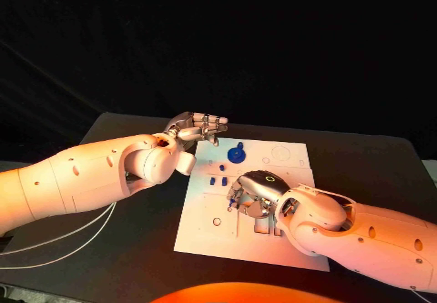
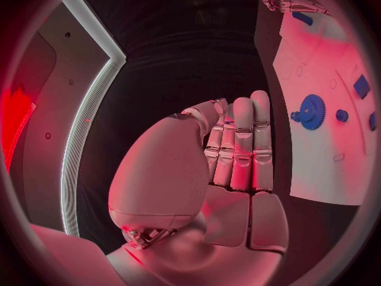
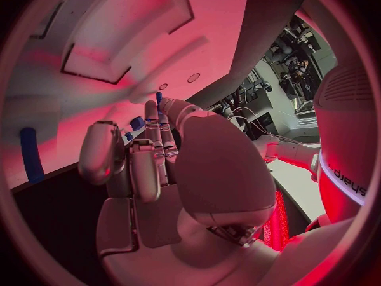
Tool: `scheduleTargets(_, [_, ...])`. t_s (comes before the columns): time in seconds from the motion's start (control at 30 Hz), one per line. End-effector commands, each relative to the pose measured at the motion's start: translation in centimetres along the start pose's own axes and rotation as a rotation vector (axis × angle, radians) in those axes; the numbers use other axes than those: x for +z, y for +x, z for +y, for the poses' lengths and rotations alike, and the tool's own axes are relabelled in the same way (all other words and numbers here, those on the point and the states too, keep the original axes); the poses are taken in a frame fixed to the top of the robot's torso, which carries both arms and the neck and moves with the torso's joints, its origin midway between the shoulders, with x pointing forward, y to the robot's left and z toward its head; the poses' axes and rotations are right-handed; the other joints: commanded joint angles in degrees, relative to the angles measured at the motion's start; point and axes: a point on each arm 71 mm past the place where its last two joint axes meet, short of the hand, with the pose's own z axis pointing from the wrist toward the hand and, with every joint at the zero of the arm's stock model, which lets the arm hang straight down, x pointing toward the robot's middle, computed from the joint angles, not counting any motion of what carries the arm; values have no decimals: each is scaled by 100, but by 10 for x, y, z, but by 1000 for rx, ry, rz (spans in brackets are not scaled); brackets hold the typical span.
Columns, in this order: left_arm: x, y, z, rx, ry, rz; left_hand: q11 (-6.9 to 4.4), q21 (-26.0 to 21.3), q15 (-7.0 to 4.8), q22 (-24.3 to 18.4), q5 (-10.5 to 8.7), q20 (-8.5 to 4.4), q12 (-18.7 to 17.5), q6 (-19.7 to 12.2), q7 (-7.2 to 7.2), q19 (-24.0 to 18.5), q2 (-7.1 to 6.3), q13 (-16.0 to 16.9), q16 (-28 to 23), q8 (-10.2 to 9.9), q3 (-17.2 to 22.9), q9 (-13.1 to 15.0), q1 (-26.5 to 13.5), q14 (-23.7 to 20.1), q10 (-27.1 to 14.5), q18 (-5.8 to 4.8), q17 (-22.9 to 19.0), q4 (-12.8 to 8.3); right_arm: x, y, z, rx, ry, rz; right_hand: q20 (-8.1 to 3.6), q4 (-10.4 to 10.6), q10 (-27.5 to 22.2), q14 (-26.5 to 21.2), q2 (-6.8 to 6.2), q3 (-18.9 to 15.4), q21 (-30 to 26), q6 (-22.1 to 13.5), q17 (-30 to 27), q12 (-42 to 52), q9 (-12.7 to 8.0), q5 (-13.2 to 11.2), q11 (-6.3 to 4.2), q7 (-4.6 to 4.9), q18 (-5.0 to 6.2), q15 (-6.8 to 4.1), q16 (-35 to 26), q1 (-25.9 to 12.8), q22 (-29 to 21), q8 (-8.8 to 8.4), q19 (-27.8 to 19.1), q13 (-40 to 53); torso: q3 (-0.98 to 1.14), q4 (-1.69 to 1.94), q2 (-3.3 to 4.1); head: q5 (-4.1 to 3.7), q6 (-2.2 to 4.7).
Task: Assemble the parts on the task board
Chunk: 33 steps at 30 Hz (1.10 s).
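Observation:
The white task board (image 1: 205, 233) lies in the middle of the black table. My right hand (image 1: 257, 191) hovers low over the board's middle and pinches a small blue part (image 3: 159, 98) between thumb and fingertip; the same part shows blue under the fingers (image 1: 234, 201). A blue gear (image 1: 237, 153) sits on the board's far side, also seen as the gear (image 2: 311, 112). Two short blue pegs (image 1: 218, 181) stand left of my right hand. My left hand (image 1: 197, 129) hangs at the board's far left corner, fingers (image 2: 242, 146) straight and together, holding nothing.
Another small blue piece (image 1: 223, 168) lies between the gear and the pegs. A long blue peg (image 3: 30, 156) lies on the board (image 3: 119, 19) near recessed slots. Bare black table (image 1: 364, 158) surrounds the board; white cables (image 1: 82, 233) trail from my left arm.

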Motion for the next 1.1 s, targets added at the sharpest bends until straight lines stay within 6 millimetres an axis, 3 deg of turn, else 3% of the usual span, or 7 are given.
scheduleTargets(0.03, [1,1,-1,-7,6,-3,-7,-39,10,-10,-29,4,25,13,-7,-51,17,6,-28,32,-34,1,-43,-48,-51,80,-13,-14,0,4,1,-8,-13,32,3,-35,34,376,-5,14,12,33,428,-21,15,-24,5,1,-59,-32,36,-54,233,28,42,2,-3,2,1,12,-16])
scheduleTargets(1.1, [2,-3,1,-4,-13,-12,-4,-43,14,-11,-29,7,28,6,-3,-57,20,6,-28,30,-39,-1,-55,-55,-64,80,-17,-13,-1,9,4,-8,-15,66,3,-63,36,376,-3,13,19,32,434,-27,18,-56,4,0,-60,-31,41,-86,241,27,44,-1,-6,7,-1,33,-45])
